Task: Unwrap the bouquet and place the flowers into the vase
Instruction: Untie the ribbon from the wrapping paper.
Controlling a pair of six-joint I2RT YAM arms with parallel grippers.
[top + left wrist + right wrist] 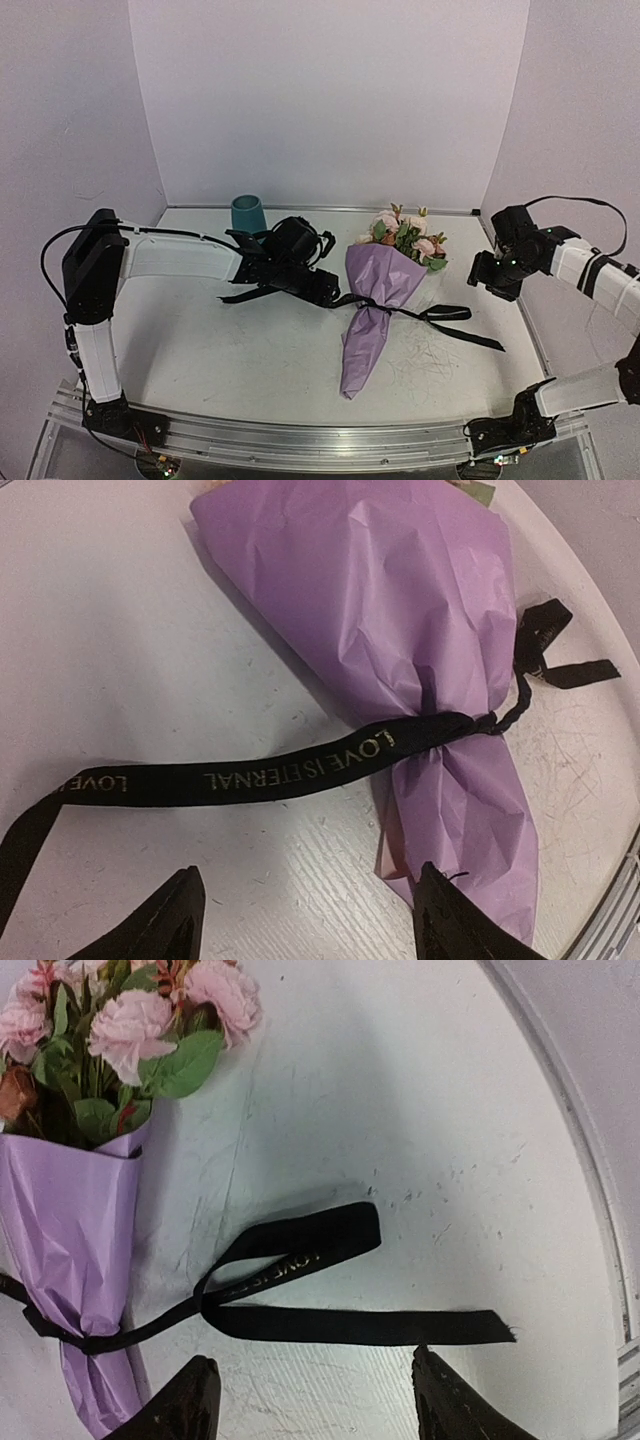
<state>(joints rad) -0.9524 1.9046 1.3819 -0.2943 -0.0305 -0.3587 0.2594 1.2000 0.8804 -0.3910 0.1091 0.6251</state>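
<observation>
1. The bouquet (375, 300), a cone of lilac-pink crinkled paper, lies on its side near the middle of the white scratched table (250, 350). Its narrow tail points toward the near edge and its wide mouth toward the back wall.
2. The flowers (405, 235), pale pink, cream and rust artificial roses with green leaves, stick out of the cone's wide mouth. Their stems are hidden inside the paper.
3. A black satin ribbon with gold lettering (280, 775) is cinched around the cone's narrow waist. One tail runs flat across the table to the left. On the right, a loop and a long tail lie loose on the surface.
4. The vase (248, 213), a tall, smooth teal-blue one, stands upright near the back wall. It is left of the bouquet and apart from it, just behind the left arm's wrist.
5. The left gripper (308, 912) sits just beside the cone's left side, level with the tied waist. Its two dark fingers stand wide apart with nothing between them. The ribbon's left tail lies just beyond the tips, not gripped.
6. The right gripper (315, 1390) hangs near the right wall, apart from the bouquet. Its fingers are also spread wide and hold nothing. The ribbon's right tail lies on the table just past the tips.
</observation>
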